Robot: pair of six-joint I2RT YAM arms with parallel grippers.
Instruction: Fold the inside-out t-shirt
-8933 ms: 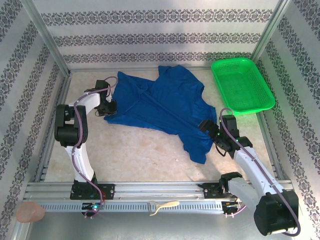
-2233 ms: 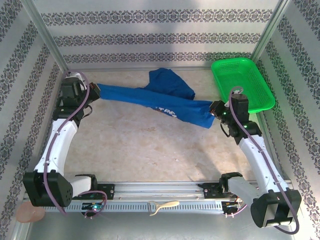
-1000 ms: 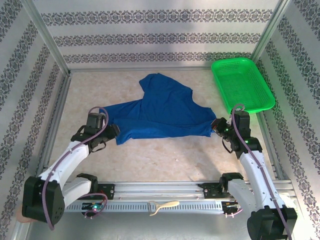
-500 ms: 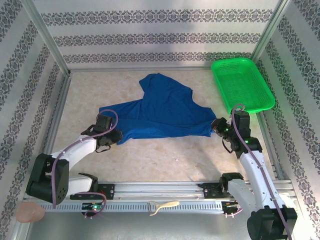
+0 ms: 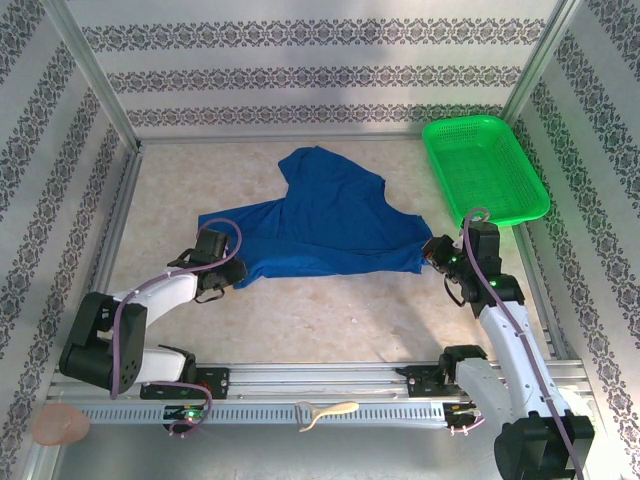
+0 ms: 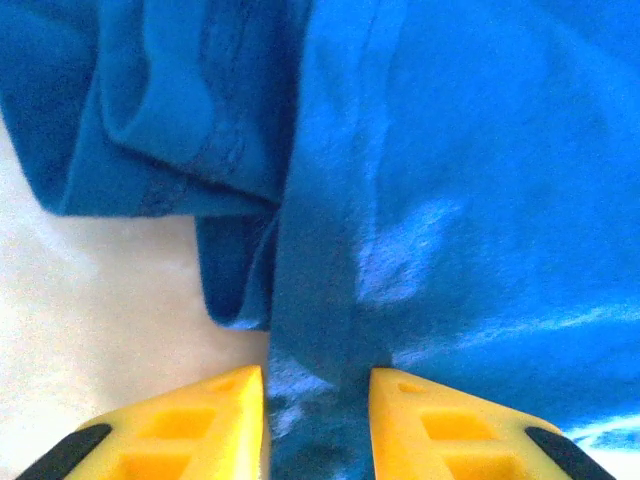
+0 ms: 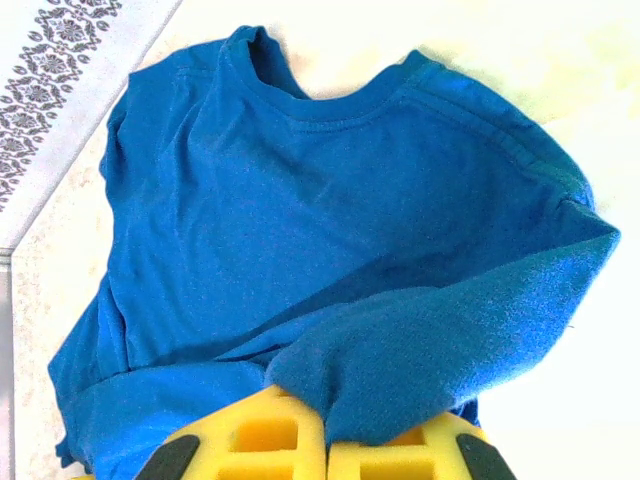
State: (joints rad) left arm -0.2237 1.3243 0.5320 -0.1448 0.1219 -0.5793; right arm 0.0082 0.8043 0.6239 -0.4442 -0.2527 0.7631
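Observation:
The inside-out t-shirt (image 5: 320,220) is royal blue and lies spread and wrinkled on the middle of the table, collar toward the right. My left gripper (image 5: 228,272) sits low at the shirt's near left corner. In the left wrist view its jaws stand partly apart, open, with a strip of the t-shirt (image 6: 450,150) running between the yellow fingers of this gripper (image 6: 318,375). My right gripper (image 5: 432,252) is at the shirt's near right corner. In the right wrist view this gripper (image 7: 327,420) is shut on a bunched fold of the t-shirt (image 7: 300,200).
A green mesh basket (image 5: 485,170) stands at the back right, just behind the right arm. Patterned walls close in the table on three sides. The metal rail (image 5: 320,380) runs along the near edge, with a pale utensil (image 5: 325,412) in front of it.
My left gripper has slid a little right and nearer, onto the shirt's corner, and its jaws have opened around the cloth. The right gripper has closed on the shirt and risen, lifting the shirt's right side.

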